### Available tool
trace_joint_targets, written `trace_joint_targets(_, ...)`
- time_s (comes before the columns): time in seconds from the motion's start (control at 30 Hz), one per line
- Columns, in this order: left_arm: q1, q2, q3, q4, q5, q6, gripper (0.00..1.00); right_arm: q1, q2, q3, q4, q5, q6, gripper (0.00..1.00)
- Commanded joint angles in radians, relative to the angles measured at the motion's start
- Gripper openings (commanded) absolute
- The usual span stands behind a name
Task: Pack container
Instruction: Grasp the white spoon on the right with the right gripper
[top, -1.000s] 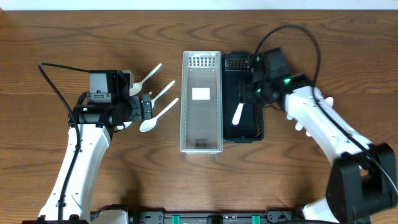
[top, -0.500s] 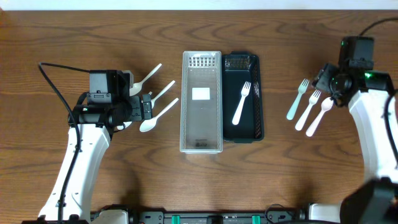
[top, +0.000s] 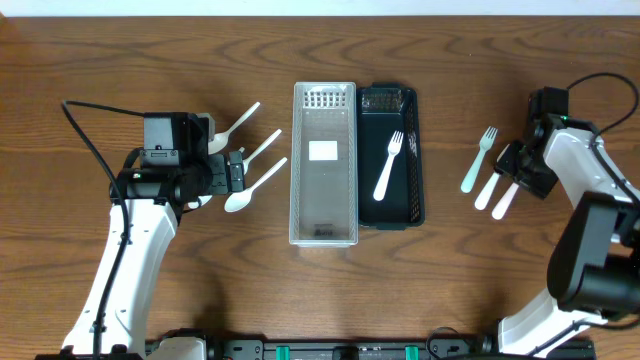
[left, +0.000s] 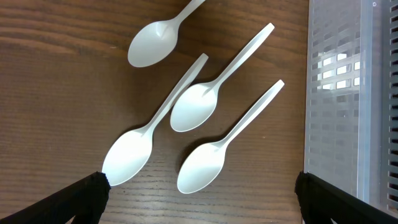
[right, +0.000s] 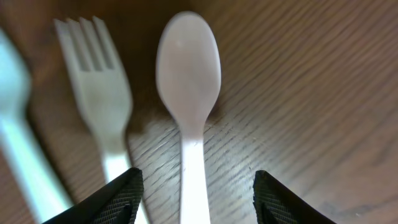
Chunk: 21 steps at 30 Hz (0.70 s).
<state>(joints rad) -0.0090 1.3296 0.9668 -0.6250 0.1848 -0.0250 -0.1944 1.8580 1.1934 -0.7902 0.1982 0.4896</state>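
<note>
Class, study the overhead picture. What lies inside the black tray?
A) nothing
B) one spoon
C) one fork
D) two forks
C: a single white fork lies slantwise on the floor of the black tray, with no other cutlery beside it.

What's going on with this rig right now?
Two arms are packing plastic cutlery. One fork lies in the black tray; the white basket beside it holds no cutlery. The right gripper is open, low over a spoon next to two forks on the right. The left gripper is open above four spoons on the left, holding nothing.
</note>
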Motion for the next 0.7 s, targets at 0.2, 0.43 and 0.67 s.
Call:
trace_joint_targets(0.2, 0.004, 0.008, 0.014, -0.003, 0.006, 0.010, 0.98, -0.012, 0.138, -0.001, 0.032, 0.000, 0.011, 0.43)
trace_joint_targets(0.43, 0.004, 0.008, 0.014, -0.003, 0.006, 0.010, 0.98, -0.012, 0.131, -0.004, 0.025, -0.008, 0.011, 0.01)
trace_joint_targets(0.67, 0.004, 0.008, 0.014, -0.003, 0.006, 0.010, 0.98, 0.019, -0.131, 0.008, 0.013, -0.080, -0.066, 0.01)
